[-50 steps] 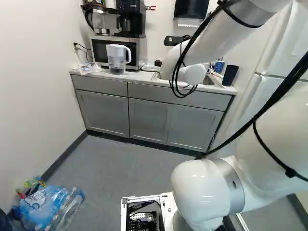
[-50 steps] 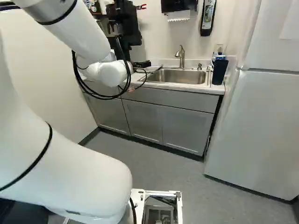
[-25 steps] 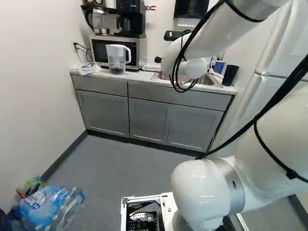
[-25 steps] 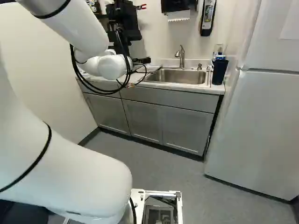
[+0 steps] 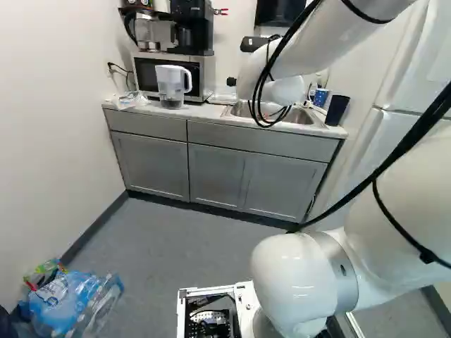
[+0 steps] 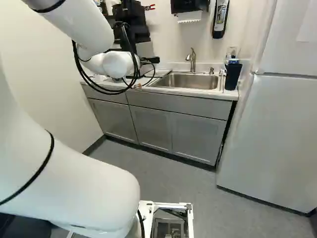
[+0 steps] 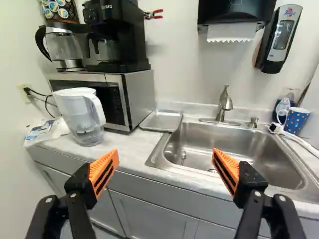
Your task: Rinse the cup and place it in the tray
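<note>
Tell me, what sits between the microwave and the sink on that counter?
A shallow metal tray lies on the counter between the microwave and the sink; the wrist view shows it.

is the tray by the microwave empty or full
Empty: in the wrist view the tray shows a bare bottom, with no cup in it.

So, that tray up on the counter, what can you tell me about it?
The tray is a shallow, silvery rectangle with a low raised rim, and looks like metal. It lies flat on the counter, between the microwave and the sink. Nothing shows in it. I can't tell whether it touches either one.
</note>
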Tool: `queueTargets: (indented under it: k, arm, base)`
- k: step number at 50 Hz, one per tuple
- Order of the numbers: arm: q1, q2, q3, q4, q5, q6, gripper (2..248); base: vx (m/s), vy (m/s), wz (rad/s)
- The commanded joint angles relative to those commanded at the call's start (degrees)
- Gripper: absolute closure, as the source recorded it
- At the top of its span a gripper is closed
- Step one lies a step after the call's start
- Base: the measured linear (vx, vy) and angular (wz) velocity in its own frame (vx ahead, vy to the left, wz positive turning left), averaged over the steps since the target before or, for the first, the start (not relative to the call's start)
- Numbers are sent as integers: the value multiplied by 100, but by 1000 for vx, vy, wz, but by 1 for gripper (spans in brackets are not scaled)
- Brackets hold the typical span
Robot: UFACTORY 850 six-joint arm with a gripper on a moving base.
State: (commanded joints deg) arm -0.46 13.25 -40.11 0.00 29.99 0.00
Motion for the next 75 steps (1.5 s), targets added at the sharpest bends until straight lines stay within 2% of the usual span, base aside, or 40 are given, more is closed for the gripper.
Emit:
queueTargets:
  k: [51,75]
  arm:
    - [1,8,-603,0,-615,0,3]
    - [1,36,-861,0,-720,0,3]
  base:
    - [0,0,0]
    - [0,0,0]
